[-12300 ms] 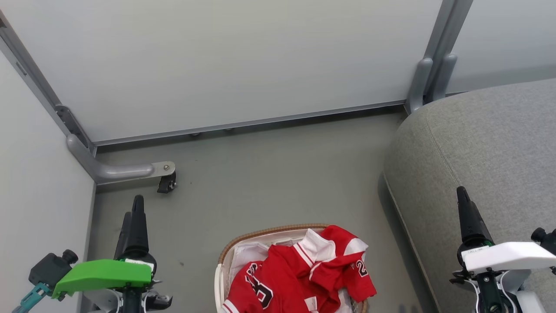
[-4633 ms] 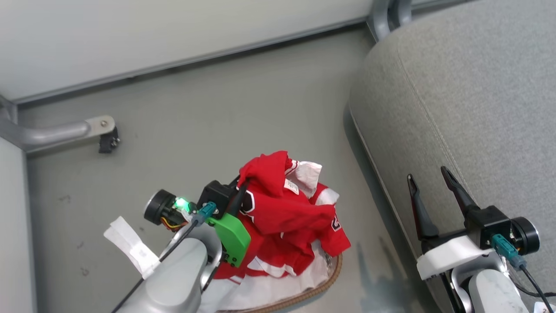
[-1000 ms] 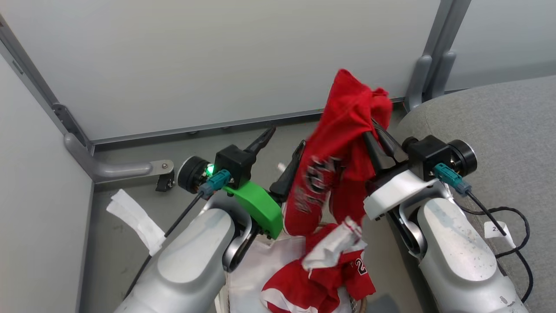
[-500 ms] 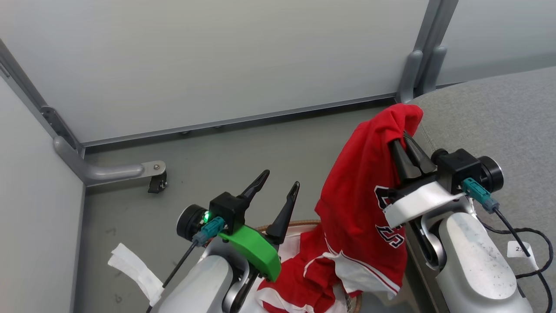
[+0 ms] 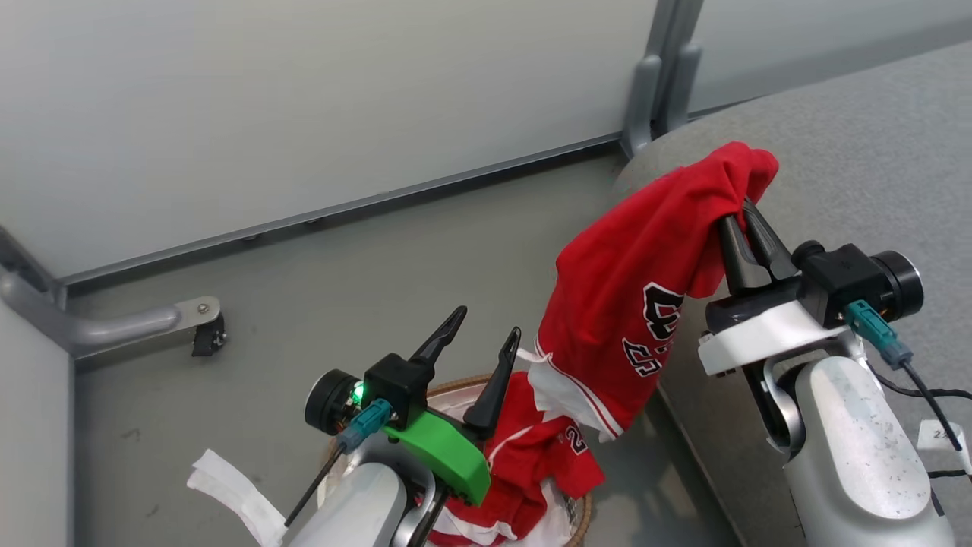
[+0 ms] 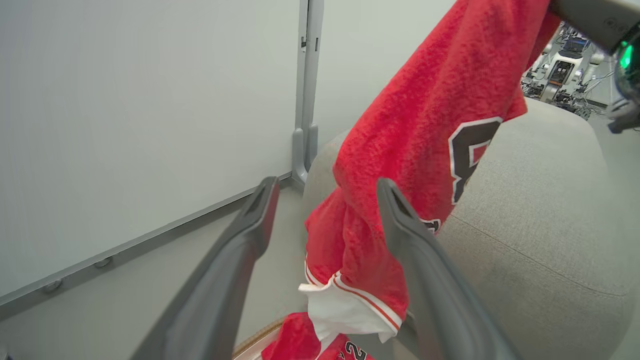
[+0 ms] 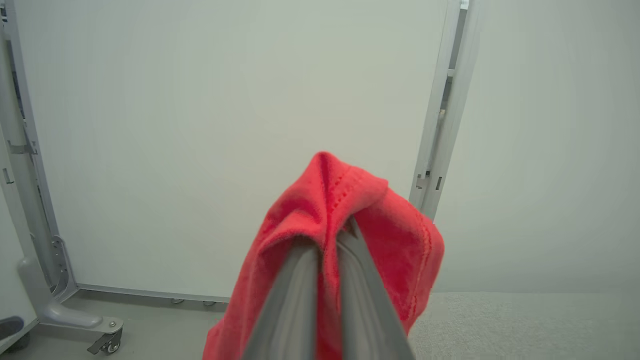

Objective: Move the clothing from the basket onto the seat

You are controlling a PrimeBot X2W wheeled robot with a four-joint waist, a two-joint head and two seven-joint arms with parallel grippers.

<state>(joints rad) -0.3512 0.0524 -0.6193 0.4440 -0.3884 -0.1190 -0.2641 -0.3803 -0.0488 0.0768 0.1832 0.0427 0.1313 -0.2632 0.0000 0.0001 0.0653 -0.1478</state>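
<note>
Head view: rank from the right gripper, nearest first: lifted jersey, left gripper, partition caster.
1. lifted jersey: clamped in the right gripper, draping down to its left.
2. left gripper: open, lower and further left, just past the jersey's hanging hem.
3. partition caster: far left of the view, well beyond the left gripper.

A smooth grey floor (image 5: 342, 289) carries everything here. On it stands an oval white plastic laundry basket with a brown woven rim (image 5: 456, 382), with a crumpled red jersey with white trim (image 5: 531, 463) lying inside. Just beside the basket rises the large grey woven-fabric sofa seat (image 5: 835, 137). Well apart, a grey metal partition foot with a black castor (image 5: 144, 325) rests on the floor.
</note>
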